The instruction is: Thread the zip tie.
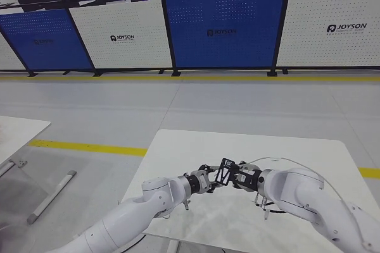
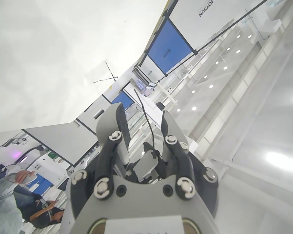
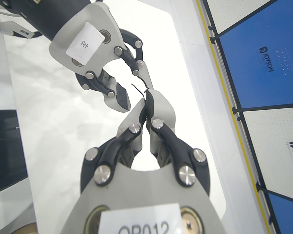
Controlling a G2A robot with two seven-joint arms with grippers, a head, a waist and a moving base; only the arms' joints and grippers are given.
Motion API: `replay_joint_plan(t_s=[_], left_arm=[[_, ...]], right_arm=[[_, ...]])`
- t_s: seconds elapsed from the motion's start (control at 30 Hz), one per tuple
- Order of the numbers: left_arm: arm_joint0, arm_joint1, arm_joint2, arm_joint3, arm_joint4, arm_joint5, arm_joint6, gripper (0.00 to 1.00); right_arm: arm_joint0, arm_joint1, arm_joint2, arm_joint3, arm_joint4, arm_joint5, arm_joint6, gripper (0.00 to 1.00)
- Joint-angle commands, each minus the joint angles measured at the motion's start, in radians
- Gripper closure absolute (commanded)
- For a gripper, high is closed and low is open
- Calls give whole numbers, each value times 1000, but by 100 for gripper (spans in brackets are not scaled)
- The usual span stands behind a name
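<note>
The black zip tie (image 1: 226,169) hangs in the air above the white table (image 1: 304,158), between both grippers. My right gripper (image 3: 145,100) is shut on it, and a short curved end of the zip tie (image 3: 137,89) pokes out past the fingertips. Facing it tip to tip, my left gripper (image 3: 137,96) is open, and that end lies in the gap between its fingers. In the left wrist view the thin strap (image 2: 146,120) runs lengthwise between the spread fingers of the left gripper (image 2: 141,114). From above, the left gripper (image 1: 209,179) and right gripper (image 1: 239,176) meet near the table's middle.
A second white table (image 1: 12,133) stands off to the left, with floor between. A yellow floor line (image 1: 88,147) runs behind the work table. Blue and white partition panels (image 1: 221,31) close off the back. A thin pale cable (image 1: 266,159) arcs by the right arm.
</note>
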Motion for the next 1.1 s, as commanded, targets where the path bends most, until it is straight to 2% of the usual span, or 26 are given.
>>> replay_joint_plan(t_s=[0.0,0.13,0.23,0.3,0.37,0.5,0.53,0.6,0.63,1.03,1.07], left_arm=[[7,3,-6,-4,0,0,-12,72],[15,9,-11,-10,0,0,-22,76],[16,11,-12,-11,0,0,-24,75],[16,10,-10,-11,0,0,-24,75],[14,9,-7,-10,0,0,-23,79],[9,6,-4,-6,0,0,-21,78],[8,5,-3,-5,0,0,-20,80],[7,3,-3,-4,0,0,-18,91],[6,2,-3,-4,0,0,-17,100],[4,3,3,-8,0,0,-17,100],[4,4,5,-9,0,0,-16,100]], right_arm=[[0,0,0,0,0,0,0,100],[0,0,0,0,0,0,0,100],[0,0,0,0,0,0,0,100],[0,0,0,0,0,0,0,100],[0,0,0,0,0,0,0,100],[0,0,0,0,0,0,0,100],[0,0,0,0,0,0,0,100],[0,0,0,0,0,0,0,100],[0,0,0,0,0,0,0,100],[-13,-1,1,0,-12,8,-11,100],[-19,-1,3,-2,-21,10,-14,93]])
